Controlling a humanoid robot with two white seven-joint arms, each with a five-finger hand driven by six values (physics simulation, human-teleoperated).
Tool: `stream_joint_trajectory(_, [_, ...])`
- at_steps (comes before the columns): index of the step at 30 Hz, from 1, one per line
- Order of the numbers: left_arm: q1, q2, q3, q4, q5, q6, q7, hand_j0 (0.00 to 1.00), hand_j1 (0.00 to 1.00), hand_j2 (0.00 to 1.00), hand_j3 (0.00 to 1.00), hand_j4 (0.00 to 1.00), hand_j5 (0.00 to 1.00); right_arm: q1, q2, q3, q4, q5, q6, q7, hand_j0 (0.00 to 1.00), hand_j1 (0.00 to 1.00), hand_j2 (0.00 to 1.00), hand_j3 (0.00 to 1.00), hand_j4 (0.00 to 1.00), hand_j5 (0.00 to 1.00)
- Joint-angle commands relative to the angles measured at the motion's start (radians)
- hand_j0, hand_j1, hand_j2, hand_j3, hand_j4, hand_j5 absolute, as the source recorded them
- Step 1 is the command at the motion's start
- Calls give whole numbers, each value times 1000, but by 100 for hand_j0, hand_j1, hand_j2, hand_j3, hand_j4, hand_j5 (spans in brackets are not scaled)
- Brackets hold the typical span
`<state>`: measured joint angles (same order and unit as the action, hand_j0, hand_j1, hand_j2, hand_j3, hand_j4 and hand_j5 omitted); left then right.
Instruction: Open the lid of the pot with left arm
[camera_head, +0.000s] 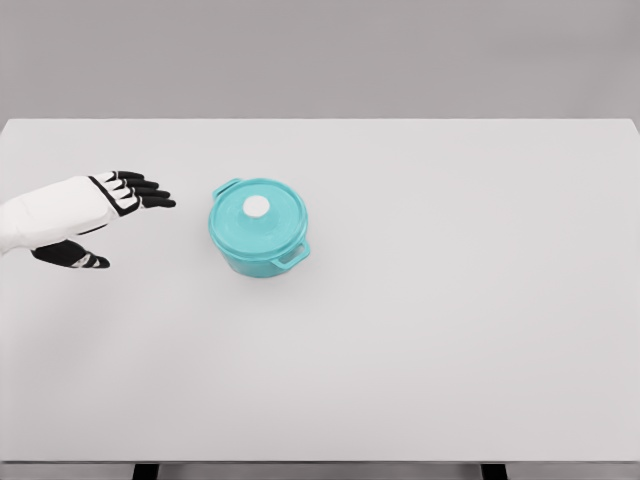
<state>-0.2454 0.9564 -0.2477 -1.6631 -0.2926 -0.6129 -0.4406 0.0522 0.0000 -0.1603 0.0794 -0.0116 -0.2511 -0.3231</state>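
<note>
Left of frame centre on the white bench (420, 350): teal pot (258, 242), lid (262, 212) seated, white knob (257, 206) on top. Contents hidden under that lid. At far left, left hand (90, 210), fingers (150, 192) stretched out and apart, thumb dropped low, holding nothing. Pointing right, straight toward the pot, near but not touching. Knob just right of those fingertips. No right arm showing.

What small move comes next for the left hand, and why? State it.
Probably reach the left hand right, toward the white knob on the lid. The lid sits closed on the pot, and the hand is open and apart from it, to its left, holding nothing.
</note>
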Motion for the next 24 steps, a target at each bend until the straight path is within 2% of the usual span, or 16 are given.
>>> stream_joint_trajectory(1, [0,2,1,-3,6,2,0,100,100,100,100,100,100,0,0,5,0,-1,0,-7,100,100,100,100,100,100])
stream_joint_trajectory(6, [-9,5,7,0,3,2,-1,100,100,100,100,100,100,0,0,1,0,-2,1,4,100,100,100,100,100,100])
stream_joint_trajectory(7, [-11,30,7,3,-2,2,-38,100,100,100,100,100,100,0,0,2,2,-2,0,4,100,100,100,100,100,100])
stream_joint_trajectory(8, [-23,56,21,11,-16,2,-124,100,100,100,100,100,100,0,0,-1,2,-2,0,4,100,100,100,100,100,100])
stream_joint_trajectory(9, [-32,51,62,16,3,2,-170,100,100,100,100,100,100,0,0,-1,0,-2,0,4,100,100,100,100,100,100])
stream_joint_trajectory(10, [-34,47,123,17,-5,2,-170,100,100,100,100,100,100,0,0,-1,0,-2,1,4,100,100,100,100,100,100])
stream_joint_trajectory(11, [-63,15,131,14,6,2,-170,100,100,100,100,100,100,0,0,-1,0,-2,0,4,100,100,100,100,100,100])
stream_joint_trajectory(12, [-147,-55,123,13,3,2,-170,100,100,100,100,100,100,0,0,-1,0,-2,0,4,100,100,100,100,100,100])
stream_joint_trajectory(13, [-206,-181,111,13,-6,2,-170,100,100,100,100,100,100,0,0,1,0,-2,1,4,100,100,100,100,100,100])
stream_joint_trajectory(14, [-201,-226,94,16,-20,2,-170,100,100,100,100,100,100,0,0,-1,0,-2,0,4,100,100,100,100,100,100])
stream_joint_trajectory(15, [-213,-223,68,6,-108,2,-170,100,100,100,100,100,100,0,0,1,0,-2,0,4,100,100,100,100,100,100])
stream_joint_trajectory(17, [-213,-237,62,5,-210,2,-170,100,100,100,100,100,100,0,0,1,0,-2,0,4,100,100,100,100,100,100])
stream_joint_trajectory(18, [-213,-269,42,6,-230,2,-170,100,100,100,100,100,100,0,0,-1,0,-2,0,4,100,100,100,100,100,100])
stream_joint_trajectory(21, [-216,-281,33,11,-238,2,-170,100,100,100,100,100,100,0,0,1,0,-1,0,4,100,100,100,100,100,100])
stream_joint_trajectory(24, [-279,-283,-12,8,-258,2,-170,100,100,100,100,100,100,0,0,1,0,-2,0,4,100,100,100,100,100,100])
